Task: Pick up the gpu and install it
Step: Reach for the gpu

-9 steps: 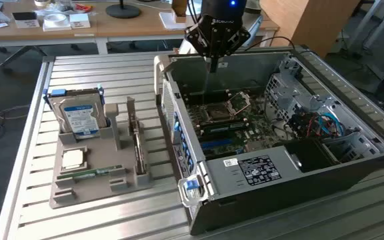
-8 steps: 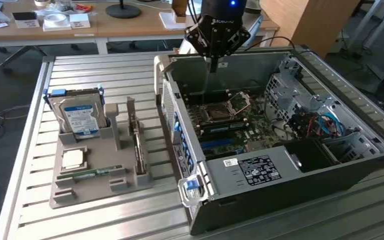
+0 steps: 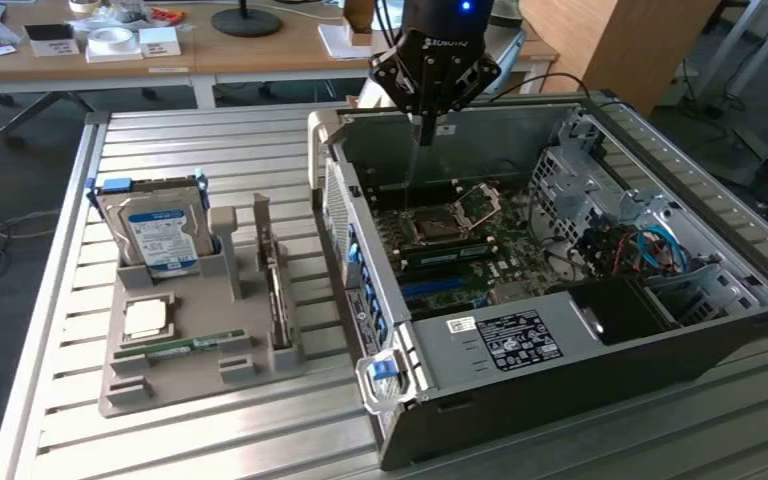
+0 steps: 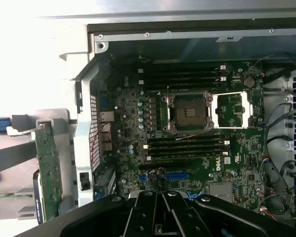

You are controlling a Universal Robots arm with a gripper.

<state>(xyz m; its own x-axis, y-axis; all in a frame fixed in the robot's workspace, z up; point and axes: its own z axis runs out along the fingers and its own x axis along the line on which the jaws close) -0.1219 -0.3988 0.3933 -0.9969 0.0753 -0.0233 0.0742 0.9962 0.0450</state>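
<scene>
gripper [image 4: 163, 217] pressed together, empty, over open case [image 3: 558, 410] | gpu [image 3: 279, 300] on edge in tray [image 3: 171, 385] on surface [image 3: 157, 150], 7 o'clock from gripper in exterior view | my call: a clean pick needs jaws spread, squared to card's top edge, straight lift

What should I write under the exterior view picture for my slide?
Shut pincer hangs above the open computer case; the gpu stands upright in the grey holder on the exterior view's left.
</scene>
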